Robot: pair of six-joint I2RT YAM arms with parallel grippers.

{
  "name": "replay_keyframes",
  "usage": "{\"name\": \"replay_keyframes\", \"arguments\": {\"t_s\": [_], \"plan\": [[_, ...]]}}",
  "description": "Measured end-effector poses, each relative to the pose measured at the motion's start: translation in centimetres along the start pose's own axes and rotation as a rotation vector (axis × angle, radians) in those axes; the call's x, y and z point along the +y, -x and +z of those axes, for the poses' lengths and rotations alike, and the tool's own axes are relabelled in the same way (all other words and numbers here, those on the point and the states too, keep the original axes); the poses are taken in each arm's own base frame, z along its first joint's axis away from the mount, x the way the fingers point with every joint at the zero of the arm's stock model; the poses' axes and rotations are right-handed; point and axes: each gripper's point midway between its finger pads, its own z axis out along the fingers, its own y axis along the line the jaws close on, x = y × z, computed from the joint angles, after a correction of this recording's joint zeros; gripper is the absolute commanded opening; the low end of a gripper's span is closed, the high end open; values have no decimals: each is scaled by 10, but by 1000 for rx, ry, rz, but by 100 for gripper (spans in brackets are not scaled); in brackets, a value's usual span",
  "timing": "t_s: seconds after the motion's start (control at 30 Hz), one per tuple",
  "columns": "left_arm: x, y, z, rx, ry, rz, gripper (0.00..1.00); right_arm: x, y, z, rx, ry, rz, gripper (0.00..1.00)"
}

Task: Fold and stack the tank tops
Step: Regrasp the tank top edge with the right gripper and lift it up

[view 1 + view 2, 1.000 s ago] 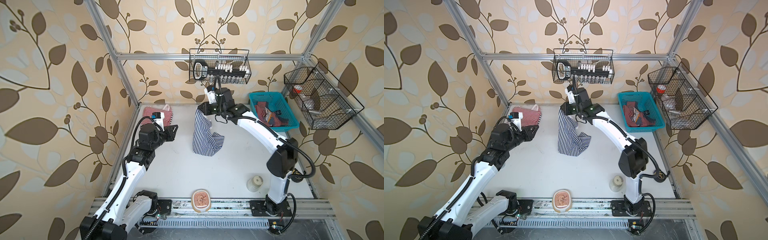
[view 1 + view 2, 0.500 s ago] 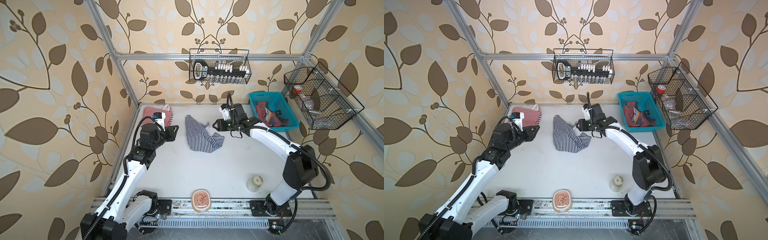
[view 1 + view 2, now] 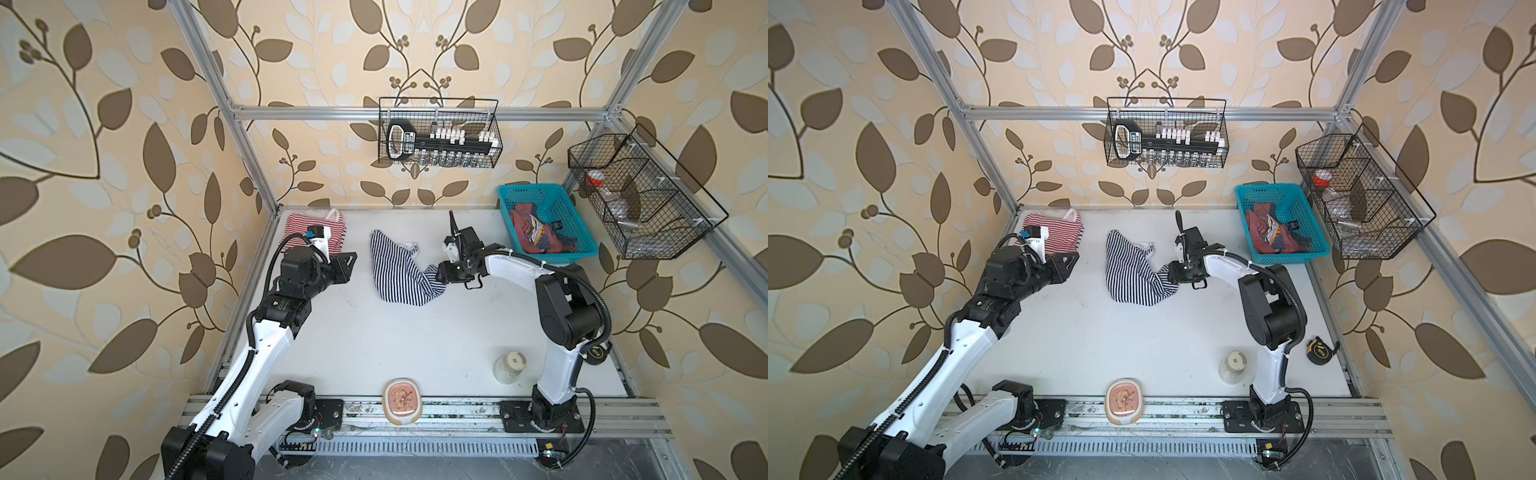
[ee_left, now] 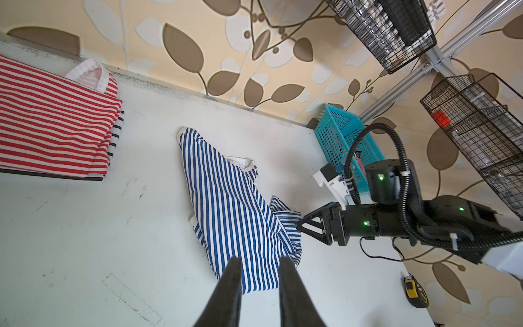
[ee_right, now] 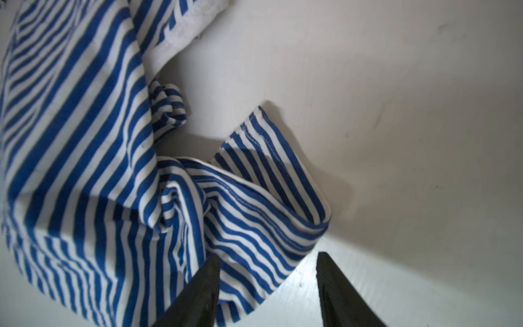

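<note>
The navy-and-white striped tank top [image 3: 395, 270] [image 3: 1133, 272] lies crumpled on the white table, mid-back. My right gripper [image 3: 440, 273] [image 5: 267, 257] is low at its right edge. It is open, and the loose hem [image 5: 254, 226] rests on the table by one finger, not pinched. The red-and-white striped top [image 3: 307, 226] [image 4: 51, 133] lies folded in the back left corner. My left gripper [image 3: 352, 267] [image 4: 260, 262] hovers between the two tops with its fingers slightly apart and nothing between them. The dusty red top [image 3: 536, 232] sits bunched in the teal basket [image 3: 582, 232].
Two black wire baskets hang on the walls, one at the back [image 3: 438, 133] and one on the right [image 3: 640, 199]. A small jar [image 3: 509, 365] and a round pinkish container [image 3: 402, 401] stand near the front edge. A tape measure [image 3: 1318, 351] lies front right.
The right gripper held the navy striped top hanging in the air. It has since swung right and down, laid the top on the table and opened. The left arm has not moved.
</note>
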Motion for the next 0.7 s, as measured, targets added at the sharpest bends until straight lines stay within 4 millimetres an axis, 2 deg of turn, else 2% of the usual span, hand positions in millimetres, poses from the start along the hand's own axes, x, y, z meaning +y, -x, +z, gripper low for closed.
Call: {"name": "replay_keyframes", "arguments": {"t_s": [0.1,0.2,0.33,0.5,0.57,0.63,0.7], "plan": [[-2,-1,-3,2,-2,4,26,-1,4,6,1,1,-5,51],[-3,0,-3,1,-3,6,26,-1,3,13,12,7,-12,38],[-3,0,-3,0,-3,9,25,-4,-3,24,39,10,-11,0],[-3,0,-4,2,-3,10,25,-3,-1,23,39,20,-11,0],[-4,1,-4,0,-4,13,25,-1,0,17,35,24,-12,0],[-4,1,-5,-1,-4,14,24,5,6,-1,6,36,-19,0],[-4,2,-5,-2,-5,15,23,18,21,-33,-65,57,-36,0]]}}
